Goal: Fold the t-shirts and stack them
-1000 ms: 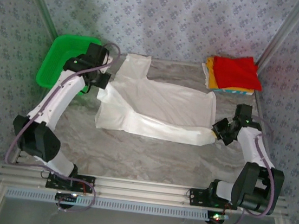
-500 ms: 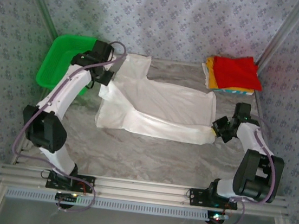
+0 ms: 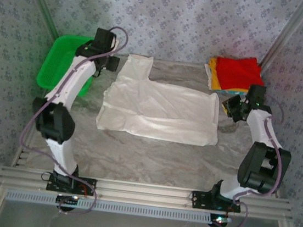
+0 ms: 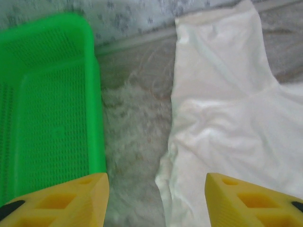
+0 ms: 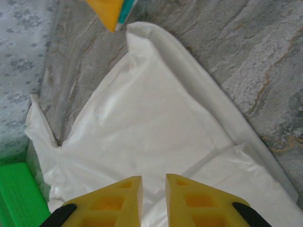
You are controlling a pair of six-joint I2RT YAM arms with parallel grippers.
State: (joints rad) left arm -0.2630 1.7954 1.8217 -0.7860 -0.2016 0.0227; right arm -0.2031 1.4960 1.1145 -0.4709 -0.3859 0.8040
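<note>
A large white t-shirt (image 3: 160, 106) lies spread flat across the middle of the table, one sleeve reaching toward the back. My left gripper (image 3: 112, 63) hangs above the shirt's back-left edge, beside the sleeve. In the left wrist view the left gripper (image 4: 156, 203) is partly open with nothing between its fingers, over the bare table and the shirt's edge (image 4: 227, 118). My right gripper (image 3: 230, 105) sits off the shirt's right edge. In the right wrist view the right gripper (image 5: 154, 198) shows a narrow empty gap above the white cloth (image 5: 142, 118). Folded t-shirts (image 3: 238, 73), red on top, are stacked at the back right.
A green mesh basket (image 3: 58, 60) stands at the back left, right beside the left gripper, its wall (image 4: 97, 104) close to the left finger. A yellow corner of the folded stack (image 5: 111, 12) shows at the top of the right wrist view. Patterned walls close in the back and sides.
Both grippers have let go of the white t-shirt and moved toward the back of the table. The shirt's left edge and right corner have dropped flat.
</note>
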